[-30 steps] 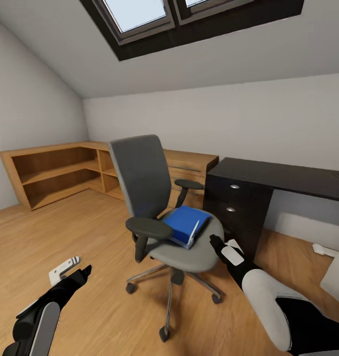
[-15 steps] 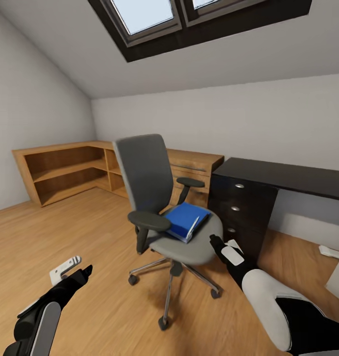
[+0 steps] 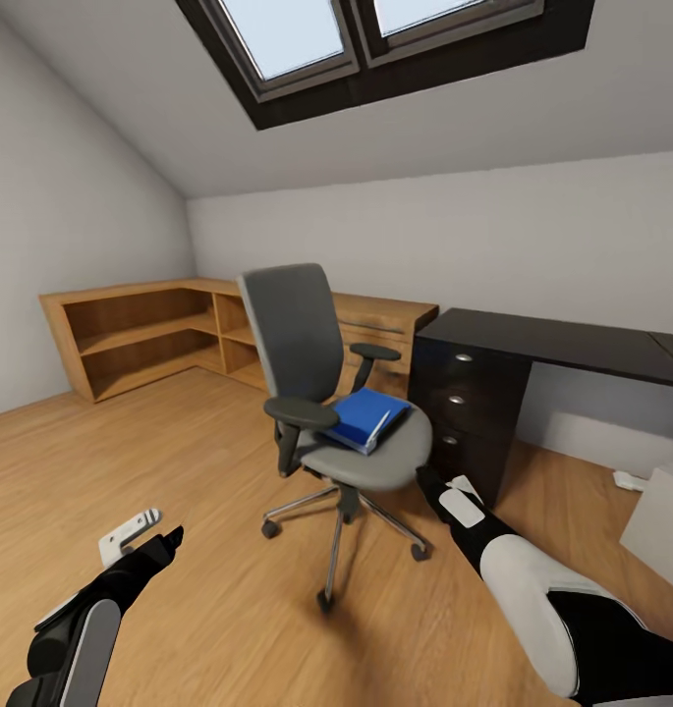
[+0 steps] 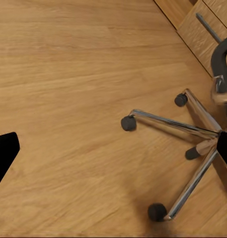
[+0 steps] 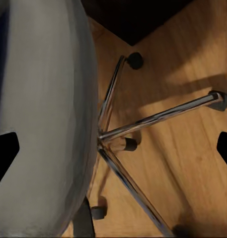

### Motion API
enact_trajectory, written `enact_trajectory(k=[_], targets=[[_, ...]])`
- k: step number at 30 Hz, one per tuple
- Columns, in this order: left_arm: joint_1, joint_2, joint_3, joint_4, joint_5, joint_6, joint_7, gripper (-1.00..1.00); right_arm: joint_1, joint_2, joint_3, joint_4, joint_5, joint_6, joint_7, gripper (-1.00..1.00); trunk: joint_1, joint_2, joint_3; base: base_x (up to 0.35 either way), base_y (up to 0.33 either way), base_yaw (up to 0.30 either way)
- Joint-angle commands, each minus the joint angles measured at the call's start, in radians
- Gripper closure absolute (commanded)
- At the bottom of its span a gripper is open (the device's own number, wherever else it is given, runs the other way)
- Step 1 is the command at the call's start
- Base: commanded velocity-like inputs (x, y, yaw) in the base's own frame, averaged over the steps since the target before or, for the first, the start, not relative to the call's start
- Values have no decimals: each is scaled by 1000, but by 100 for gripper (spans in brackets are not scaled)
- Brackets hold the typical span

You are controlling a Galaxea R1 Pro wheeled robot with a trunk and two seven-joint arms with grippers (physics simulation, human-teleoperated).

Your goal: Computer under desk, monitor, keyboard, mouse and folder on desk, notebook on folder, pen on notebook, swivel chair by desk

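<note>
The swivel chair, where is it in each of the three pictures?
Head view: the swivel chair stands in the middle, with the blue folder on its seat.
Left wrist view: its chrome wheeled base is at the right side.
Right wrist view: the grey seat is at the left, the chrome legs in the middle.
Shared landmark: the chrome five-star base on the wooden floor.

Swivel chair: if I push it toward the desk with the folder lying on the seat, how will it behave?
The swivel chair stands on a five-wheeled chrome base on smooth wooden floor, so it will probably roll easily and may spin rather than track straight. The blue folder lies loose and slightly tilted on the seat, so a sharp shove could slide it off.
</note>
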Motion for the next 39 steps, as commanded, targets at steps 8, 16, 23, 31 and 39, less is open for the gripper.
enact_trajectory(k=[8,16,23,31,39], targets=[[-1,0,2,-2,11,4,8,-100,0,1,-8,-1,-1,-1,-2,-100,-1,-1,-1,-203,0,0],[-1,0,1,-1,11,4,8,-100,0,1,-8,-1,-1,-1,0,-100,-1,-1,-1,-26,0,0],[-1,-1,1,-1,11,4,8,-100,0,10,-8,-1,-1,-1,1,-100,-1,-1,-1,-3,0,9],[-1,-1,1,-1,11,4,8,-100,0,18,-7,-1,2,-2,3,-100,-1,-1,-1,0,0,192],[-1,-1,1,-1,11,4,8,-100,0,19,-7,-1,2,-2,4,-100,-1,-1,-1,0,0,227]])
